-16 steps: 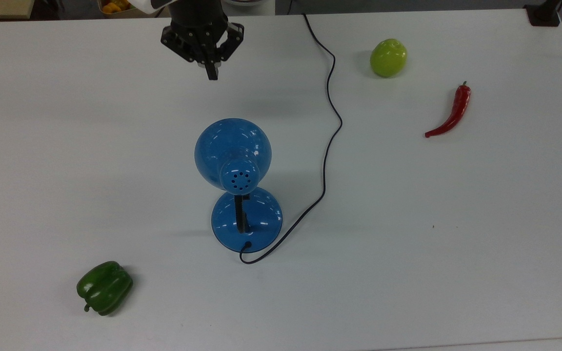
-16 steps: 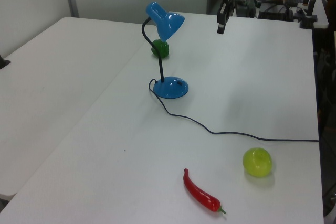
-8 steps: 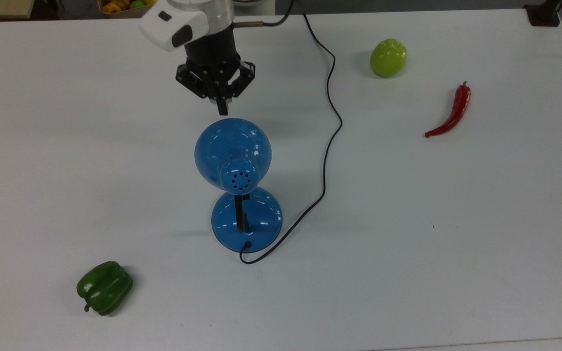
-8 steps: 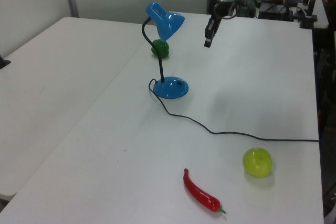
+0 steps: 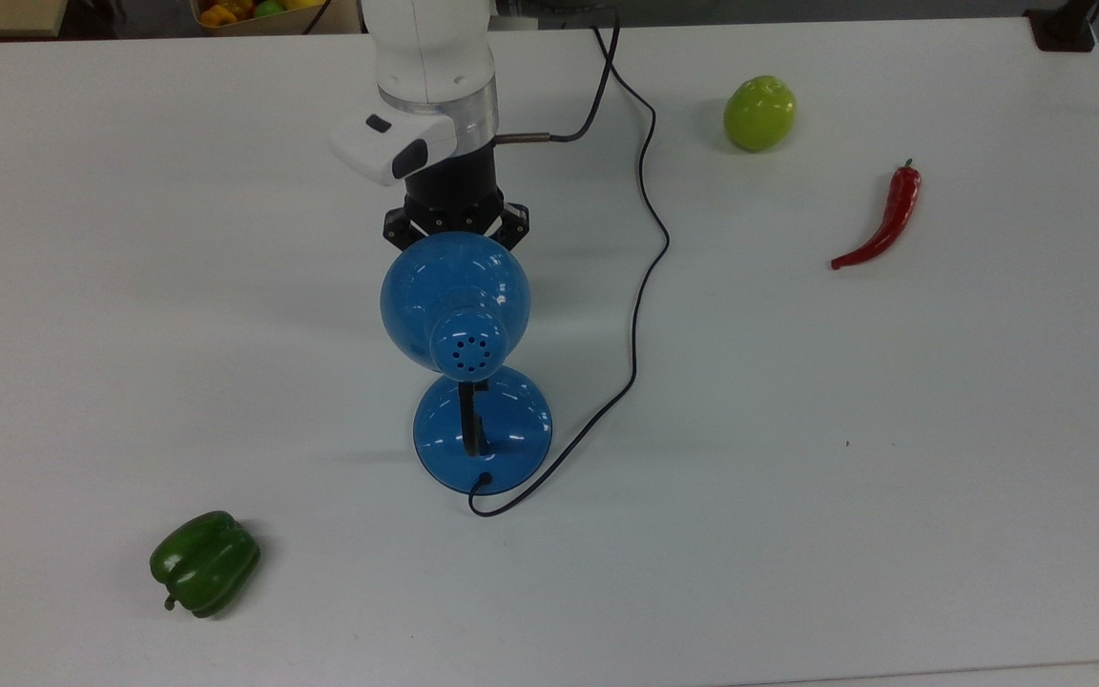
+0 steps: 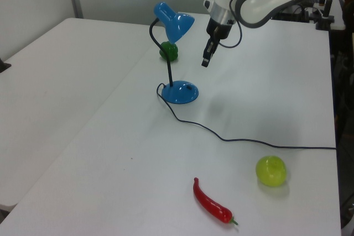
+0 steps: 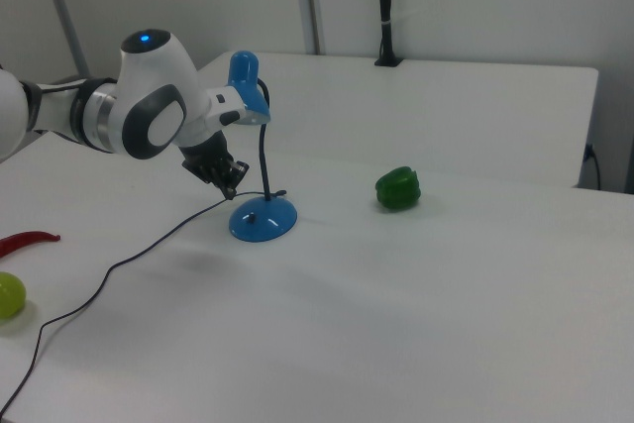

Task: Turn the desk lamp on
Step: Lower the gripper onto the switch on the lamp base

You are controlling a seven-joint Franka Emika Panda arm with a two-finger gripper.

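closer now, the tool (image 6: 205, 61) hangs beside the desk lamp (image 6: 174, 23), seemingly pressed together; top view hides its tips.

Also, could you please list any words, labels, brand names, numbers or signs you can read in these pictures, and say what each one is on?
None: no readable text.
The desk lamp, gripper, green pepper, red chilli, lime-green fruit and white table show no lettering or numbers.
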